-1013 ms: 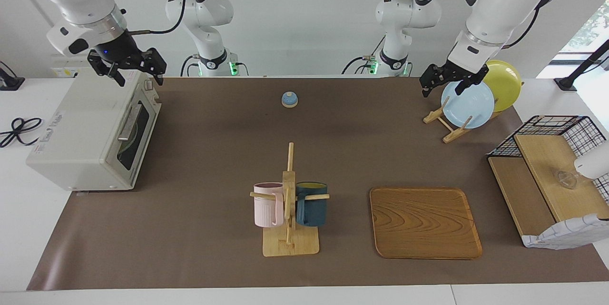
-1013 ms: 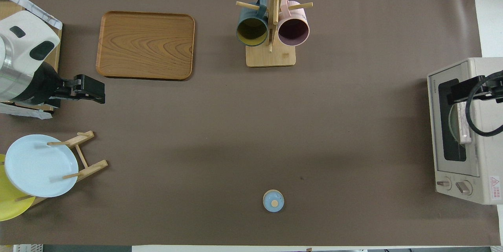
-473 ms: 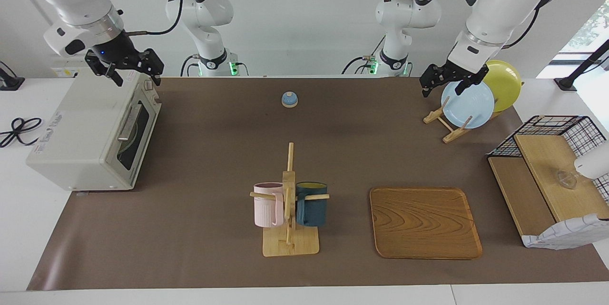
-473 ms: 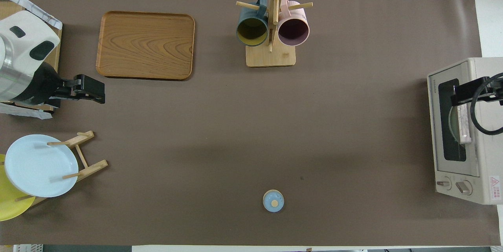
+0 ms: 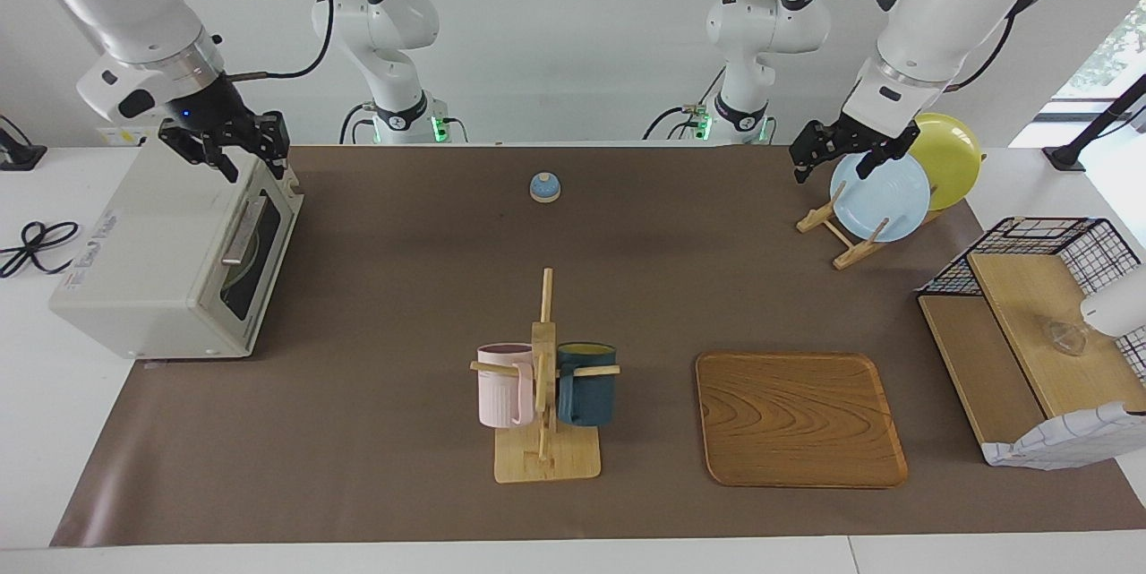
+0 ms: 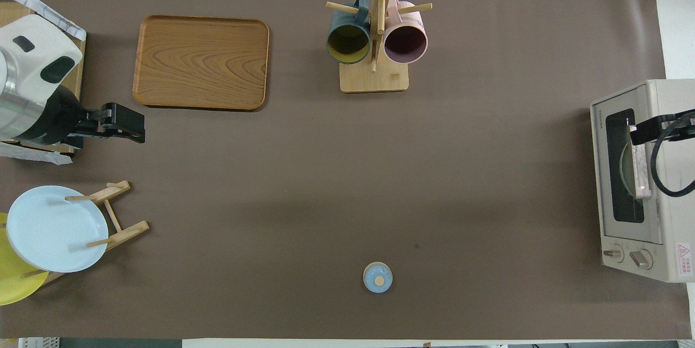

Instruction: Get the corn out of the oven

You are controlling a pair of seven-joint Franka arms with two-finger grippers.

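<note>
The oven (image 5: 175,252) sits at the right arm's end of the table with its door shut. The corn cannot be made out; only a round greenish shape shows dimly through the dark glass. The right gripper (image 5: 235,153) hangs over the oven's front edge, close to the bar handle (image 5: 242,229) (its fingers stand apart, neither wide nor closed, and hold nothing). The left gripper (image 5: 850,158) waits with fingers spread wide and empty, over the mat by the blue plate (image 5: 880,198) in its wooden rack.
</note>
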